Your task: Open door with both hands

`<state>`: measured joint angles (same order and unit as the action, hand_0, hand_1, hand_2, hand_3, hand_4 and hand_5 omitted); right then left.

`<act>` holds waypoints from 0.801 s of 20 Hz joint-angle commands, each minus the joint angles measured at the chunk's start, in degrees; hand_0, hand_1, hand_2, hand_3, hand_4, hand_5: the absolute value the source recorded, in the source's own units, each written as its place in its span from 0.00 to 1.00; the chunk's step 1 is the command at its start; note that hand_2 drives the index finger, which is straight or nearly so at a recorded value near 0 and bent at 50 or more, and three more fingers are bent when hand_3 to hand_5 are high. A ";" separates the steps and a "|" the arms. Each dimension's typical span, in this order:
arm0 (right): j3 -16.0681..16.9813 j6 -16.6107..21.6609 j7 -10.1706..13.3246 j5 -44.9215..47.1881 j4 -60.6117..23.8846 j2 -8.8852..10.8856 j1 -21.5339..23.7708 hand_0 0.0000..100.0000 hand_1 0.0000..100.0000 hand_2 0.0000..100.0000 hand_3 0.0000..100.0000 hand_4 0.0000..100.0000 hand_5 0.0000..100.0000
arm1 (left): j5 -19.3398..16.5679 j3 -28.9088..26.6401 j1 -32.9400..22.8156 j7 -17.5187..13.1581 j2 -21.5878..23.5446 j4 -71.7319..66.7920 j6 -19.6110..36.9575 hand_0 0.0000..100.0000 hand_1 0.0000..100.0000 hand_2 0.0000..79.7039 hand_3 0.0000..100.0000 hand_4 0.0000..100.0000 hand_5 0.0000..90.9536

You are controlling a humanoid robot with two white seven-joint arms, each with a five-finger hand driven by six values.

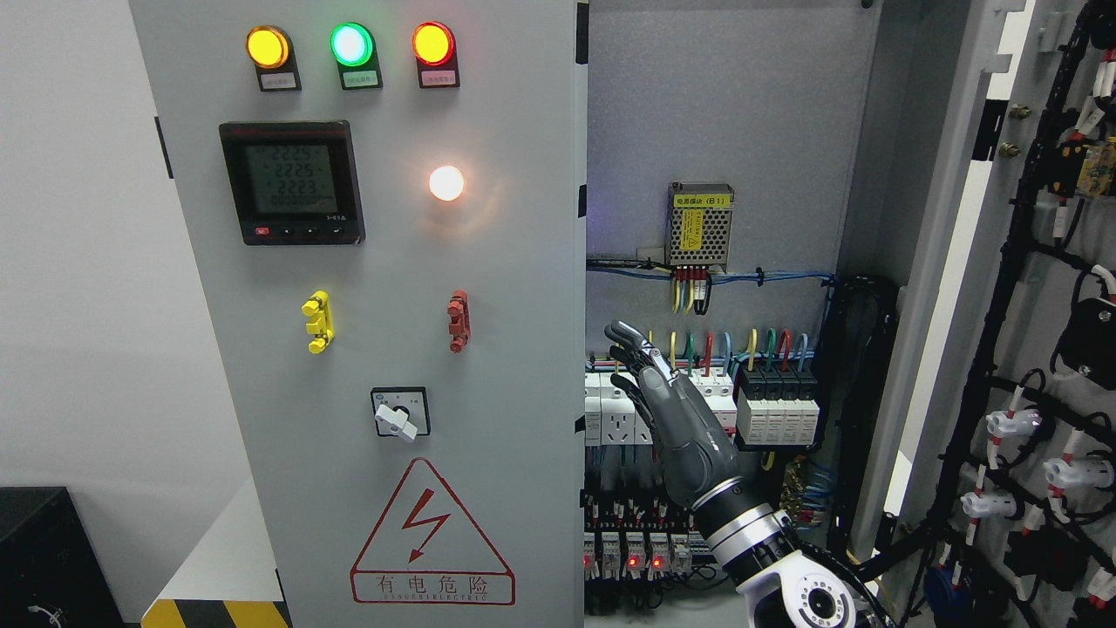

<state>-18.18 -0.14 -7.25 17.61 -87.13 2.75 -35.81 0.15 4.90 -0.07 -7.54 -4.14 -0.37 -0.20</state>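
Observation:
A grey electrical cabinet fills the view. Its left door (pixel 514 366) is shut and carries three indicator lamps, a digital meter (pixel 291 182) and a rotary switch (pixel 399 417). Its right door (pixel 1037 288) stands swung open at the far right, with black cable looms on its inner face. My right hand (pixel 629 353) comes in from the lower right and is raised in front of the open compartment, just right of the left door's free edge (pixel 581 262). Its fingers (pixel 649 353) are extended, point up and left, and hold nothing. I cannot tell whether it touches the edge.
The open compartment holds a power supply (pixel 699 225), breakers (pixel 776 406), a socket (pixel 617 427) and coloured wires close behind my hand. A white wall is at the left, with a black box (pixel 44 549) and a yellow-black striped ledge (pixel 214 612) at the lower left.

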 commanded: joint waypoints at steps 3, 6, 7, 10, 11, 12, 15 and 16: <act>-0.72 -0.91 -0.22 0.94 0.38 0.06 -1.45 0.07 0.14 0.00 0.00 0.00 0.00 | 0.46 -0.24 -1.69 0.24 -0.08 1.87 0.03 0.12 0.56 0.00 0.00 0.00 0.00; -0.72 -1.53 -0.22 2.34 0.47 0.06 -1.63 0.07 0.14 0.00 0.00 0.00 0.00 | 0.46 -0.24 -1.69 1.56 0.01 1.87 0.03 0.12 0.56 0.00 0.00 0.00 0.00; -0.72 -1.53 -0.22 2.78 0.38 -0.03 -1.54 0.07 0.14 0.00 0.00 0.00 0.00 | 0.46 -0.24 -1.69 1.48 0.01 1.87 0.03 0.12 0.56 0.00 0.00 0.00 0.00; -0.81 -1.71 -0.30 3.05 0.38 0.06 -1.72 0.07 0.14 0.00 0.00 0.00 0.00 | 0.55 -0.24 -1.77 0.77 0.10 1.95 0.11 0.12 0.56 0.00 0.00 0.00 0.00; -0.81 -1.88 -0.39 3.14 0.47 0.06 -1.98 0.07 0.14 0.00 0.00 0.00 0.00 | 0.55 -0.33 -1.77 0.69 0.10 1.95 0.11 0.12 0.56 0.00 0.00 0.00 0.00; -0.72 -1.97 -0.39 3.14 0.82 0.06 -2.24 0.07 0.14 0.00 0.00 0.00 0.00 | 0.98 -0.68 -1.77 0.68 0.10 1.95 0.11 0.12 0.56 0.00 0.00 0.00 0.00; -0.72 -1.97 -0.39 3.22 1.35 0.06 -2.33 0.07 0.14 0.00 0.00 0.00 0.00 | 1.69 -0.86 -1.77 0.68 0.10 1.95 0.03 0.12 0.56 0.00 0.00 0.00 0.00; -0.72 -1.97 -0.39 3.83 1.52 0.06 -2.33 0.07 0.14 0.00 0.00 0.00 0.00 | 1.69 -0.86 -1.77 0.68 0.10 1.95 0.03 0.12 0.56 0.00 0.00 0.00 0.00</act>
<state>-18.73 -2.06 -7.60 20.43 -86.53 2.79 -37.75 0.01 4.52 -0.01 -6.76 -4.12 -0.08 -0.15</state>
